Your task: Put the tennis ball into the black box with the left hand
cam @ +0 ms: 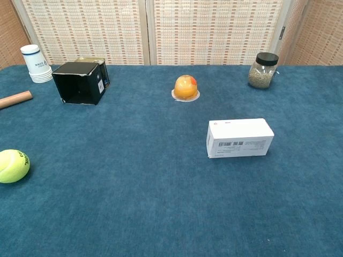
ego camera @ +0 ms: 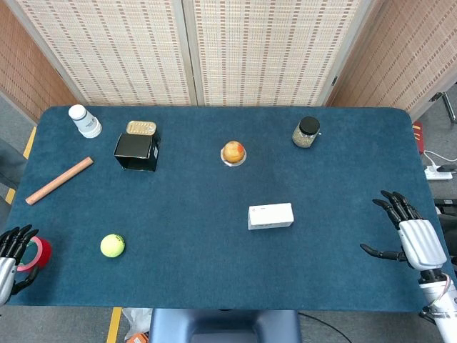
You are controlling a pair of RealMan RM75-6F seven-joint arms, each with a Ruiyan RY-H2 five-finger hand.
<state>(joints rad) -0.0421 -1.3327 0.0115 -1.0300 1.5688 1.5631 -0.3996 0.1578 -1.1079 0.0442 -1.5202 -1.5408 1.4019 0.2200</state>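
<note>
The yellow-green tennis ball (ego camera: 112, 245) (cam: 12, 166) lies on the blue table near its front left. The black box (ego camera: 136, 151) (cam: 80, 82) stands at the back left, its opening facing the front. My left hand (ego camera: 12, 251) hangs at the table's left front corner, fingers spread, holding nothing, well left of the ball. My right hand (ego camera: 408, 232) hovers at the right edge, fingers spread and empty. Neither hand shows in the chest view.
A red tape roll (ego camera: 39, 254) lies beside my left hand. A wooden stick (ego camera: 58, 180), white cups (ego camera: 84, 121), a tin (ego camera: 141, 128) behind the box, an orange on a dish (ego camera: 233, 152), a jar (ego camera: 306, 132) and a white carton (ego camera: 270, 216) are spread around.
</note>
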